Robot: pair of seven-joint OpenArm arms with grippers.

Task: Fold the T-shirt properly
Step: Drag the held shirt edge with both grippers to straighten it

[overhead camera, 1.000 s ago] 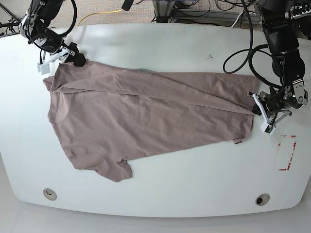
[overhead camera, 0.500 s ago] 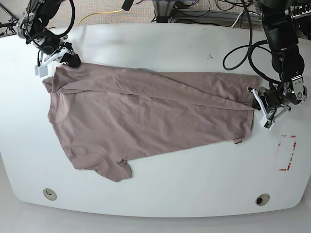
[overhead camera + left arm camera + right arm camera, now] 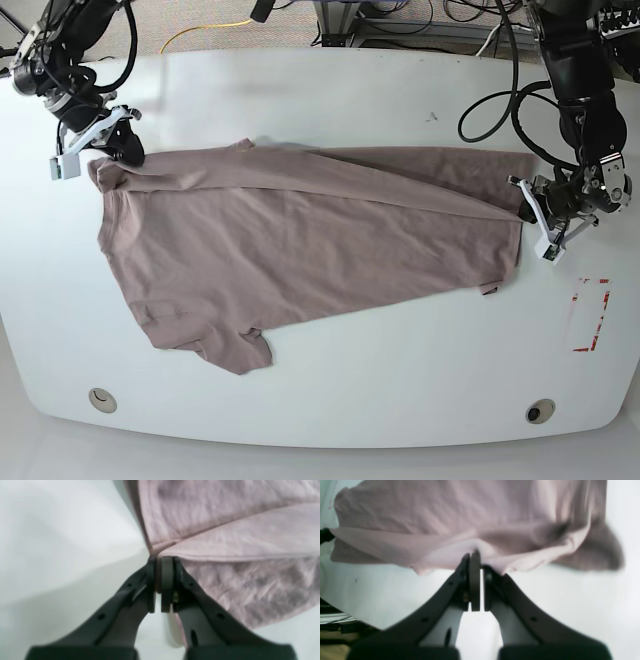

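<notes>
1. The T-shirt (image 3: 300, 235) lies spread across the white table (image 3: 350, 390).
2. The left gripper (image 3: 163, 562) pinches its hem edge.
3. The right gripper (image 3: 476, 555) pinches the shoulder edge.
4. Bare table surrounds the cloth.

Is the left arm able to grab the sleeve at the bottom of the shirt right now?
Probably not: the left gripper is shut on the T-shirt at its far end, and the loose sleeve lies far across the table.

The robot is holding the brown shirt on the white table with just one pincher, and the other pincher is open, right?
Not quite: both pinchers are shut on the T-shirt. The left gripper and right gripper each pinch an edge, as both wrist views show. It does lie on the white table.
</notes>
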